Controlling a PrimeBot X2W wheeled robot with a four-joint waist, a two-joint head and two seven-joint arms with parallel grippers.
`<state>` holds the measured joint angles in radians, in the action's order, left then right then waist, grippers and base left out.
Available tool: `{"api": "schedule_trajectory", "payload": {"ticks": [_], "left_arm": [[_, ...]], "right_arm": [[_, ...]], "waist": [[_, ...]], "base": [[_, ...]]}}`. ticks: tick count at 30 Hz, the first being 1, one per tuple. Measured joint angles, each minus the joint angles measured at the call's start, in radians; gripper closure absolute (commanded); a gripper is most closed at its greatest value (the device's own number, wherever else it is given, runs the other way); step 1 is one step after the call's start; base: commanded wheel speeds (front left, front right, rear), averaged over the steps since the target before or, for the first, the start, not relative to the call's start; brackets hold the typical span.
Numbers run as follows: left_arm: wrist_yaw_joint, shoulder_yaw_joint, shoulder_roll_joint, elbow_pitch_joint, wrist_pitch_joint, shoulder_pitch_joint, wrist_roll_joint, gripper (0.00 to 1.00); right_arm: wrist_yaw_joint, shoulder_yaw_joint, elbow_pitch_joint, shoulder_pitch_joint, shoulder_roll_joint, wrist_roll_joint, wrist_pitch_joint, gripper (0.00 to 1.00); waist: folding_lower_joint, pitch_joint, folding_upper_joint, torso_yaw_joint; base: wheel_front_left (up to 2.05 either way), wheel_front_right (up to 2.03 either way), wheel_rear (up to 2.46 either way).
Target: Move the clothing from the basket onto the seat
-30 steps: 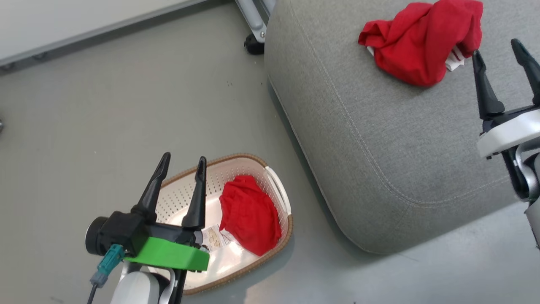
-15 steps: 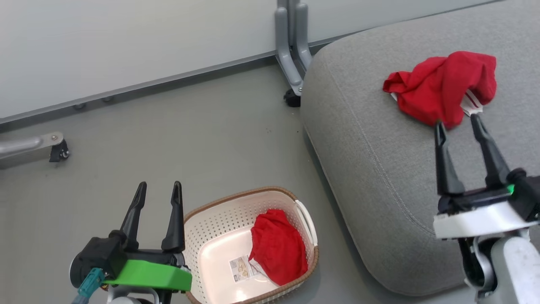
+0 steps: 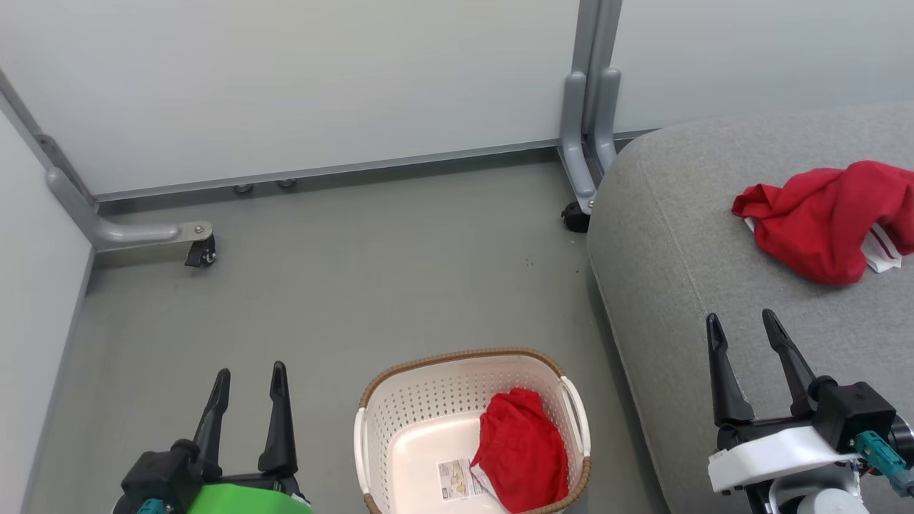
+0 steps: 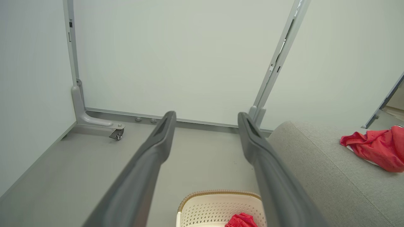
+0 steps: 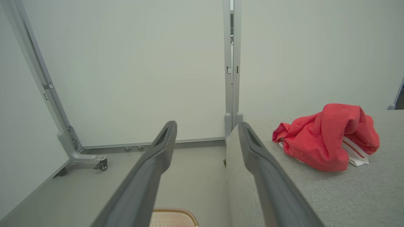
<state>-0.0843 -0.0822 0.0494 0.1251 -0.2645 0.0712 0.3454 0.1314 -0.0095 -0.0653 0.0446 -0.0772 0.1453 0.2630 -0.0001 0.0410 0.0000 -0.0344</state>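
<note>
Head view: my left gripper [image 3: 250, 370] is spread and empty, just left of the basket [image 3: 457, 355]. My right gripper [image 3: 740, 318] is spread and empty, right of the basket, seen against the seat [image 3: 714, 250]. One red garment [image 3: 521, 450] lies inside the basket beside the sticker [image 3: 457, 480]. A second red garment [image 3: 821, 221] lies on the seat, well right of the basket.

Left wrist view: my fingers are apart, with the basket low between them.

Right wrist view: my fingers are apart, the second red garment is on the seat, and the basket rim is at the bottom edge.

Bright, even, diffuse light; shadows are faint. In the head view a pale sheen sits on the basket [image 3: 407, 414] bottom at 6 o'clock, and the seat [image 3: 678, 285] shades the floor [image 3: 357, 285] softly along its 9 o'clock edge. Wrist views bend the partition posts [image 4: 289, 31] outward; the left gripper [image 4: 205, 114] and right gripper [image 5: 207, 124] look slightly soft near 6 o'clock.
</note>
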Motion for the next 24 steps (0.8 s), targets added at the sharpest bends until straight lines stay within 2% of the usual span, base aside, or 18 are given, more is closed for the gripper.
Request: {"api": "schedule_trajectory", "payload": {"ticks": [7, 24], "left_arm": [[0.001, -0.009, 0.000, 0.013, 0.000, 0.009, 0.000, 0.00], [0.002, -0.017, 0.000, 0.021, 0.000, 0.018, -0.001, 0.00]], "right_arm": [[0.000, -0.001, -0.013, 0.011, 0.012, -0.019, 0.000, 0.00], [0.000, 0.001, -0.030, 0.012, 0.023, -0.018, 0.000, 0.00]], "waist": [[0.0000, 0.030, 0.0000, -0.036], [0.0000, 0.037, 0.0000, -0.047]], "base": [[0.00, 0.00, 0.00], [0.00, 0.00, 0.00]]}}
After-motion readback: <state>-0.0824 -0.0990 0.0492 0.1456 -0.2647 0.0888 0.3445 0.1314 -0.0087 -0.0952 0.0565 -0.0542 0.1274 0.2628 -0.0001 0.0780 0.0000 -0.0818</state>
